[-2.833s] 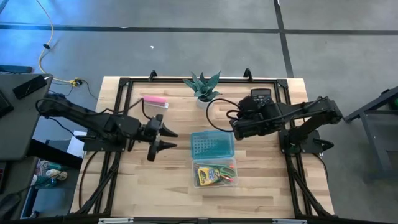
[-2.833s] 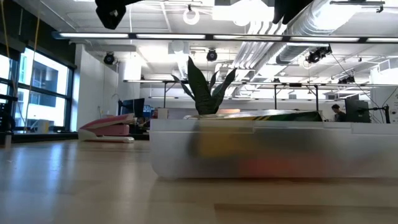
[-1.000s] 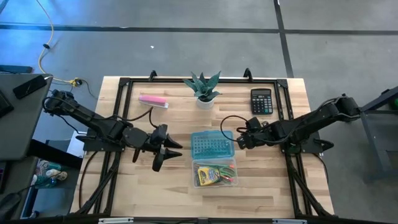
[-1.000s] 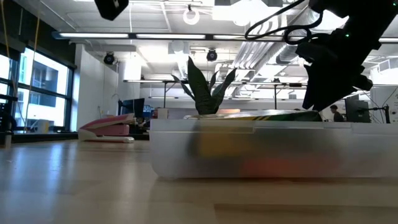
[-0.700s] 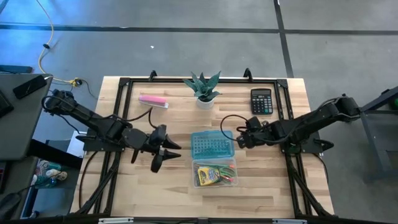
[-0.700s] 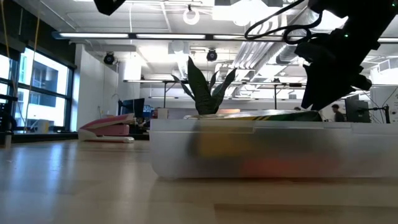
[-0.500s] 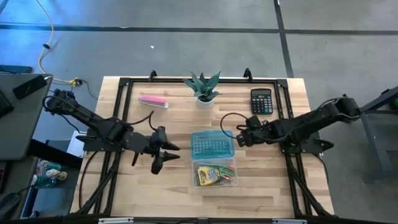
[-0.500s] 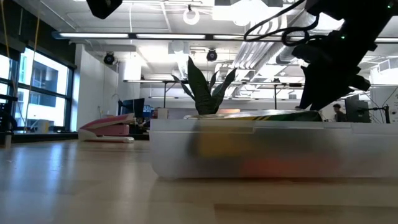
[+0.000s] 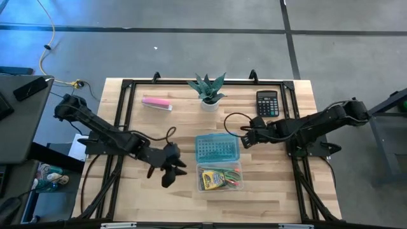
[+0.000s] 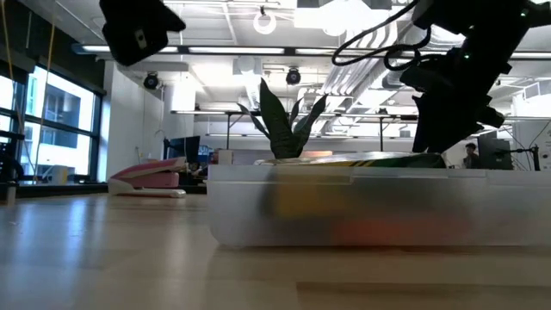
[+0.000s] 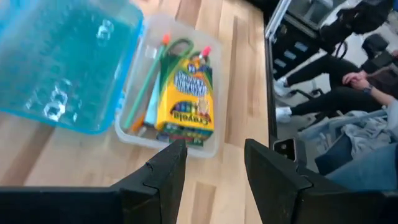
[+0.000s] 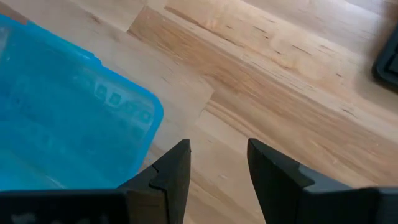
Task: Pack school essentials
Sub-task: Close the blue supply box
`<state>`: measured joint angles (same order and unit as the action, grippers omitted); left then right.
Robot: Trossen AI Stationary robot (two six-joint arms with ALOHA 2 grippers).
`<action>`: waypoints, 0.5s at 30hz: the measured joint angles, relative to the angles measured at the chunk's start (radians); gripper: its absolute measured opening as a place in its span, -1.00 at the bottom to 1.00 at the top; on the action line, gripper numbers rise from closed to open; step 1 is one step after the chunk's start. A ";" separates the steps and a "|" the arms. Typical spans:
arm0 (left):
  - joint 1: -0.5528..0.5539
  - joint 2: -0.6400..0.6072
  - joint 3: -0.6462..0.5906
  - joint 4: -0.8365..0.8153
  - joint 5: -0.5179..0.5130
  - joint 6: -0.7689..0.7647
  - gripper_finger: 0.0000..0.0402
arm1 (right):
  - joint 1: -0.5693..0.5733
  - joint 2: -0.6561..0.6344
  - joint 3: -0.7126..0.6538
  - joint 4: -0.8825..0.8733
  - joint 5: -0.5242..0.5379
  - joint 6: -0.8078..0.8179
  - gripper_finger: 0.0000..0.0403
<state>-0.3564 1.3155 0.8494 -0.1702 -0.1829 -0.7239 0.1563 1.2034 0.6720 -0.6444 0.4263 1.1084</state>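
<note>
A clear plastic box (image 9: 219, 179) stands on the table near its middle. In it lie a yellow crayon pack (image 11: 186, 93), green-handled scissors (image 11: 176, 47) and orange-red pens (image 11: 164, 40). Its blue lid (image 9: 217, 147) lies open and flat on the box's far side. My left gripper (image 9: 174, 172) hovers open to the left of the box, pointing at it (image 11: 214, 174). My right gripper (image 9: 242, 140) is open just right of the lid, its fingers on either side of bare wood past the lid's corner (image 12: 146, 109). The notepad and the stick are not visible.
A potted plant (image 9: 208, 90) stands at the far middle. A pink bar (image 9: 156, 103) lies far left and a black calculator (image 9: 267, 103) far right. Bare wood (image 9: 267, 184) spreads right of the box. People sit beyond the table's edge (image 11: 348, 81).
My left gripper has swung toward the near edge, come lower and turned toward the box. My right gripper has drifted slightly toward the near edge beside the lid. Box and lid have stayed where they were.
</note>
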 joint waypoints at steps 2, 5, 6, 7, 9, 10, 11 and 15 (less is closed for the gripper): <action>-0.004 0.024 0.000 0.011 0.019 -0.009 -0.25 | -0.021 0.000 0.000 0.000 -0.024 -0.035 -0.26; -0.015 0.052 0.000 0.030 0.032 -0.013 -0.25 | -0.054 0.000 0.000 0.001 -0.060 -0.071 -0.26; -0.019 0.062 0.000 0.036 0.037 -0.023 -0.25 | -0.066 0.000 0.000 0.001 -0.070 -0.080 -0.26; -0.022 0.072 0.000 0.040 0.039 -0.033 -0.25 | -0.078 0.000 0.000 0.003 -0.083 -0.091 -0.26; -0.029 0.090 0.000 0.059 0.047 -0.060 -0.25 | -0.101 0.001 0.000 0.013 -0.106 -0.113 -0.26; -0.034 0.103 0.000 0.068 0.047 -0.075 -0.25 | -0.114 0.001 0.000 0.016 -0.112 -0.125 -0.26; -0.037 0.116 0.000 0.067 0.047 -0.086 -0.25 | -0.128 0.001 0.000 0.019 -0.115 -0.143 -0.26; -0.046 0.188 0.000 0.064 0.049 -0.116 -0.25 | -0.191 0.002 0.000 0.031 -0.119 -0.188 -0.26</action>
<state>-0.4025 1.5032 0.8493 -0.1058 -0.1344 -0.8395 -0.0351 1.2049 0.6720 -0.6138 0.3076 0.9200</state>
